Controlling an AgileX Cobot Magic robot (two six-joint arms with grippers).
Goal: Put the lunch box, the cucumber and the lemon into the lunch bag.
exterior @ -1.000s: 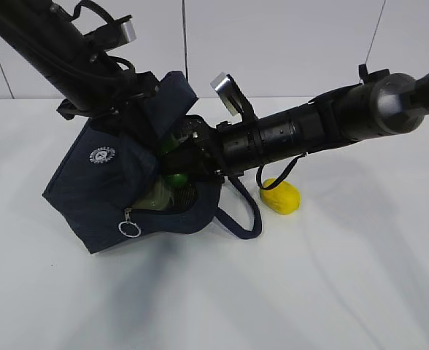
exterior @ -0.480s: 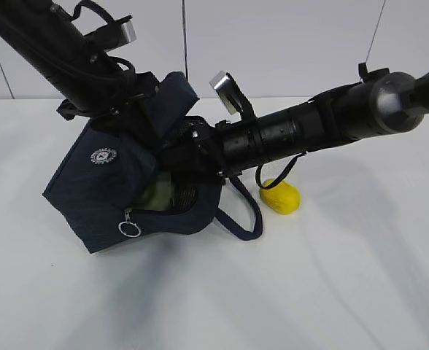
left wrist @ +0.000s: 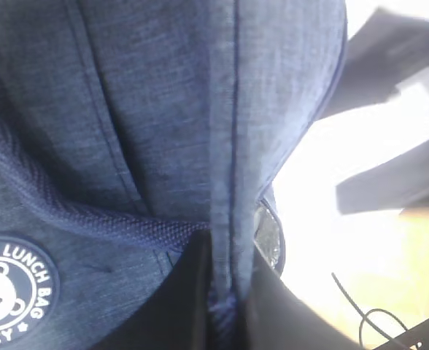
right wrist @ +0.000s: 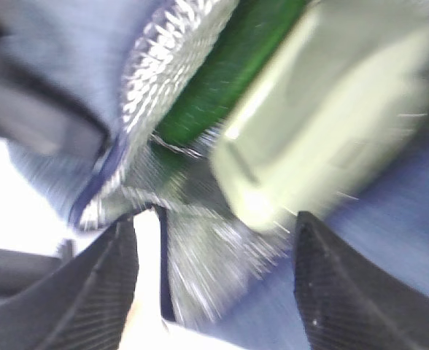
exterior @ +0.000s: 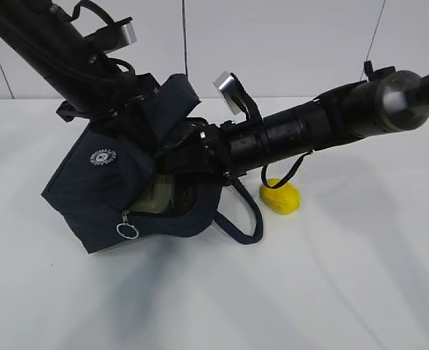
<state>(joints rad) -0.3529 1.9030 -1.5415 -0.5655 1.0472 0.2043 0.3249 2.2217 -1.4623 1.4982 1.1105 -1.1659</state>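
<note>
Lemon sits nearest, alone on the table beside the lunch bag, toward the right edge; I judge it light, firm, rounded, prone to roll, best pinched across its middle. One lemon, one cucumber, one lunch box, one bag. Farther in, the right gripper hangs spread and empty at the bag's mouth, the cucumber and lunch box lying inside. Farthest back, the left gripper is clenched on the bag's soft fabric, tilting it.

Both arms are matte black tubes with loose black cables; the fingers are black, finely ribbed wedges.
</note>
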